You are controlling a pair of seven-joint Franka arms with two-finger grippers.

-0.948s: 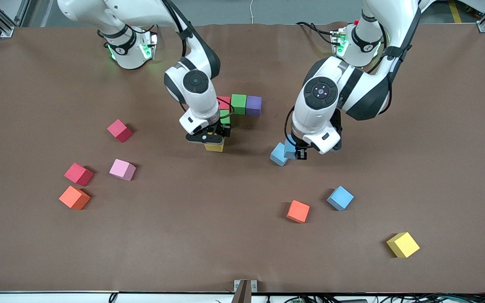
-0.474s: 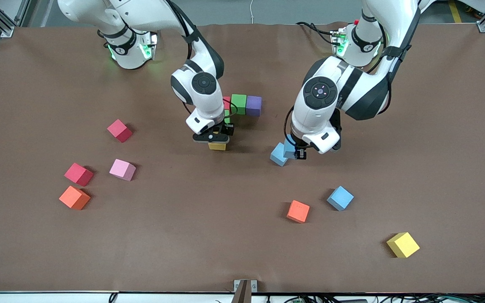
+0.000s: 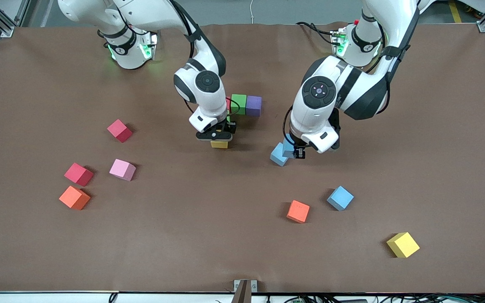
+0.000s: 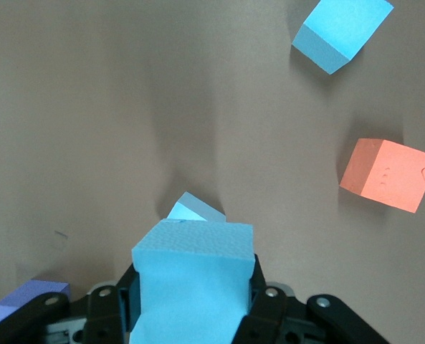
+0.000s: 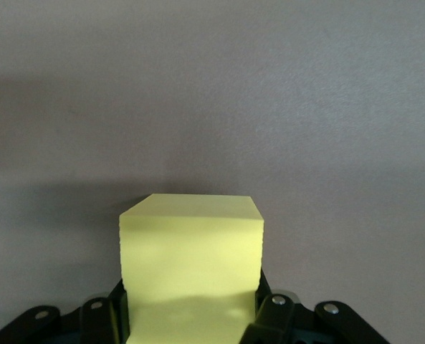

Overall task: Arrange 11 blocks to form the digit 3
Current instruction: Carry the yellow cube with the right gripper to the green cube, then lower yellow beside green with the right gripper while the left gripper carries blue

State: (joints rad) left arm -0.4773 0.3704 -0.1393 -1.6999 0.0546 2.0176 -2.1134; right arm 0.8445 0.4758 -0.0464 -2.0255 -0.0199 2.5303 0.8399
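Yellow block [image 5: 190, 265] within right tool [image 5: 190, 315]

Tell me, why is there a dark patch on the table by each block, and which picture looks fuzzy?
Front view: overhead light gives each block a short soft shadow, as beside the loose yellow block. Left wrist view: the held light blue block fills the foreground, slightly soft. Right wrist view: the held yellow block shades the table.

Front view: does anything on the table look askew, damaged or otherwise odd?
Nothing stands out. The loose blocks lie scattered at odd angles, as expected mid-task. The right claw holds a yellow block; the left claw holds a light blue block.
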